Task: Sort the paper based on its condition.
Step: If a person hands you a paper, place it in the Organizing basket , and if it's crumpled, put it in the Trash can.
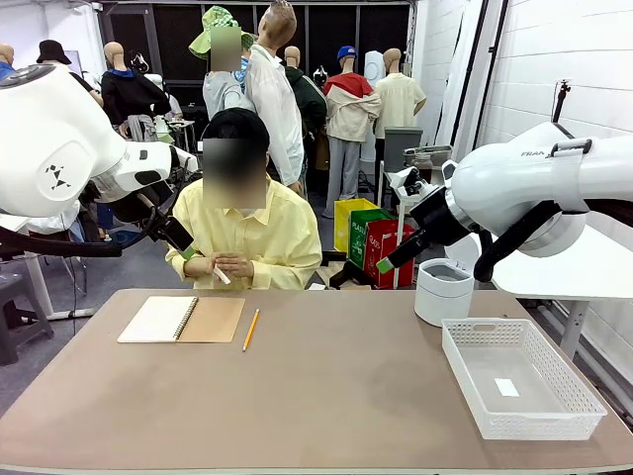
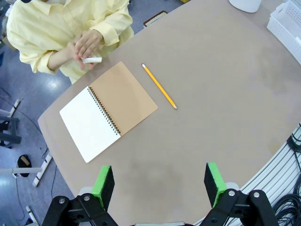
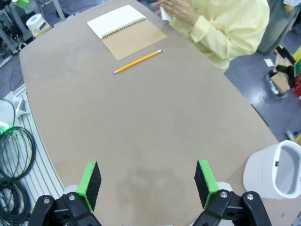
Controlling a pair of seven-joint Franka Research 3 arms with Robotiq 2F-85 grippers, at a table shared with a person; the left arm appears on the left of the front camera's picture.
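The paper (image 2: 92,60) was not lying on the table (image 1: 326,396). We saw it as one small white piece pinched in the person's hands (image 2: 85,46), at the far left of the scene, just past the table's far edge and just beyond the open notebook (image 2: 107,112).

The left gripper (image 2: 159,181) hung above the near part of the table with its jaws spread wide and nothing between the green pads. From it the paper lay straight across toward the far side and a little right, past the notebook and to the left of the pencil (image 2: 159,86).

The right gripper (image 3: 147,182) was likewise wide open and empty, raised over the right half of the table. From there the paper lay well apart, on a long diagonal to the far left. We judged the left arm the nearer one for any hand-over. The white basket (image 1: 475,336) and the round white tub (image 1: 442,294) stood on the right side, nearer the right arm.

As for its look, the paper seemed rolled or folded into a short narrow strip, held slantwise between the person's fingers. Its long axis ran roughly across the left wrist view. It was too small for us to tell whether it was smooth or creased.
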